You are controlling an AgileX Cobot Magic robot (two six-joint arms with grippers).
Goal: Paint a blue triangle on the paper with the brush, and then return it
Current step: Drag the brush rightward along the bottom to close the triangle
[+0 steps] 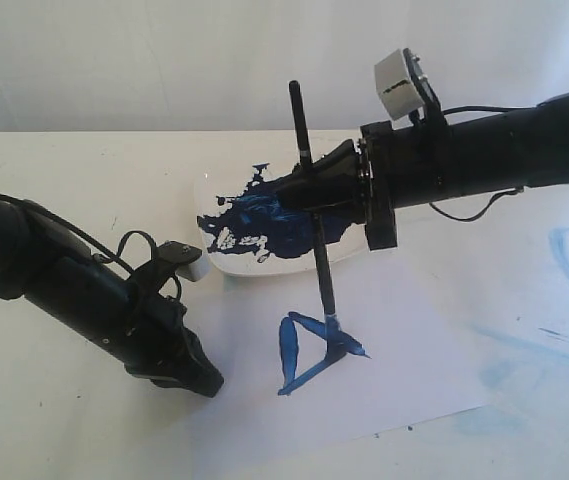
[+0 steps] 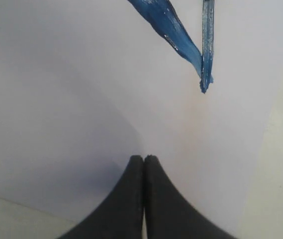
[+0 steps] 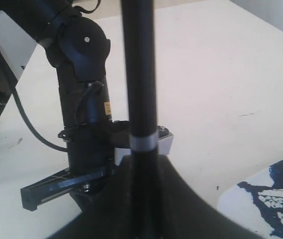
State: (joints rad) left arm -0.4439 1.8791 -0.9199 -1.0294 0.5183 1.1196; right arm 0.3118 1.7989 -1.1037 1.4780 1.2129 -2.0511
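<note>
Your right gripper is squeezed shut on the brush. The brush stands almost straight up between its fingers. The brush tip sits at the right corner of the blue triangle on the paper. Your left gripper is closed and empty, over the paper near the triangle.

The black-handled brush stands nearly upright, its tip touching one stroke of the hollow blue triangle on the white paper.
</note>
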